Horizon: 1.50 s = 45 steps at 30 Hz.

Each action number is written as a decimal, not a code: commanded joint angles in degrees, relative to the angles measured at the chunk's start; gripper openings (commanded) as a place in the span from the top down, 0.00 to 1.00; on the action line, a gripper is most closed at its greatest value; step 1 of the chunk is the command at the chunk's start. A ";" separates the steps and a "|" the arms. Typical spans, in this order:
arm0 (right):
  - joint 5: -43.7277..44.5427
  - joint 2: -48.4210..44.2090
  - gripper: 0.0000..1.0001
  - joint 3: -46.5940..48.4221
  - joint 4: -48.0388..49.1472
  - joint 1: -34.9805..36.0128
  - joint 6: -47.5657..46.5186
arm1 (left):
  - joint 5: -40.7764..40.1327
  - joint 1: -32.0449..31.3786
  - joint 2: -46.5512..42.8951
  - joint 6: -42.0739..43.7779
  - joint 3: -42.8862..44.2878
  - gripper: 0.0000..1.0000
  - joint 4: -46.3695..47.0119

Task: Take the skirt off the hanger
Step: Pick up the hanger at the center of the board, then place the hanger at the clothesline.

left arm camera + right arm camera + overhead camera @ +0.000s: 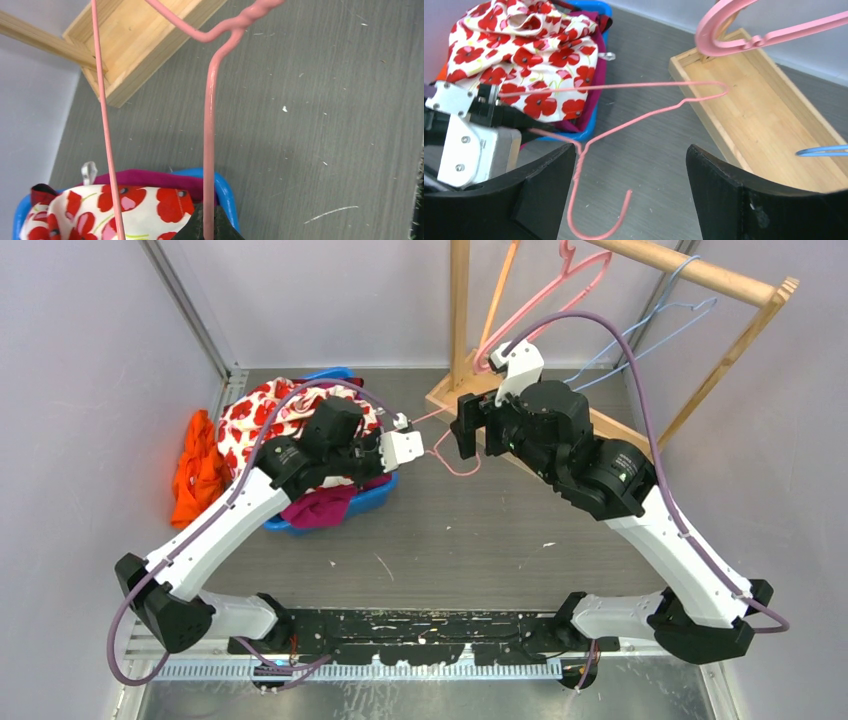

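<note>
Right wrist view shows the poppy-print skirt heaped on the blue basket, over a magenta cloth, and no part of it appears to be threaded on the pink wire hanger. The hanger lies nearly flat in the air just beside the basket, its far corner over the wooden rack base and its hook curling down toward the table.

The left tool is clamped on the hanger's near corner. Its own camera shows both wires running away from the fingers, across the skirt's edge and out over the table. The right tool stands wide and holds nothing, its jaws either side of the hanger's twisted neck but well clear of it.

In my judgement the removal is done or all but done, and the step in hand is getting the bare hanger away. The next move calls for carrying the hanger off without snagging the skirt's edge, or for the right tool to close on the neck for a handover.

Farther out, an orange cloth lies by the left wall, and spare pink and blue hangers hang on the wooden rail.
</note>
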 commanded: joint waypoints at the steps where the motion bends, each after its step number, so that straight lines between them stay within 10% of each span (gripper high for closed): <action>1: 6.43 -0.57 0.14 3.56 6.87 0.31 -2.70 | 1.91 0.28 -1.70 -2.62 2.76 1.00 -7.13; 17: 18.61 -5.23 0.15 1.77 21.61 0.34 -12.24 | 5.60 0.22 5.39 -11.48 26.87 1.00 -22.40; 45: 32.87 -12.03 0.16 -3.66 38.69 0.31 -32.97 | 8.85 4.73 28.43 -21.98 54.50 1.00 -12.98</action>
